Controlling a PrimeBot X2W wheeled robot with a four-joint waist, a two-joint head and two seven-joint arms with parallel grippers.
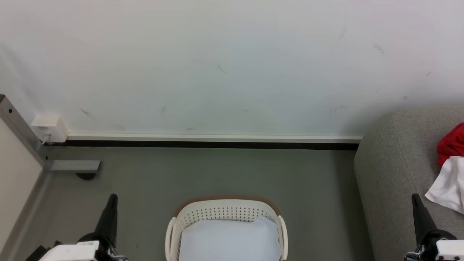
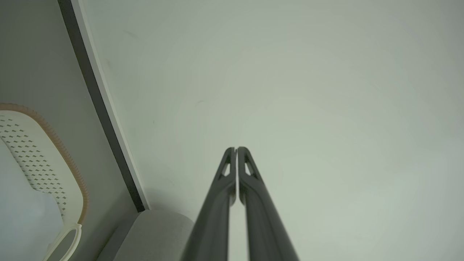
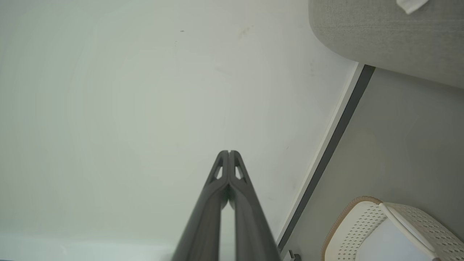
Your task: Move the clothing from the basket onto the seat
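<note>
Far left: white wall box [image 1: 49, 127] above the dark baseboard [image 1: 217, 144]; left gripper [image 1: 113, 198] low over the grey floor [image 1: 224, 170], fingers pressed together, empty. Centre: basket [image 1: 224, 213] on the floor, apart from the wall, a pale pad [image 1: 228, 239] lying in it. Right: seat [image 1: 395, 174] against the wall, carrying the red garment [image 1: 452, 143] and the white garment [image 1: 449, 185] touching below it; right gripper [image 1: 415, 198] likewise closed and empty, its tip in the air, clear of the seat's fabric, near the white garment.
</note>
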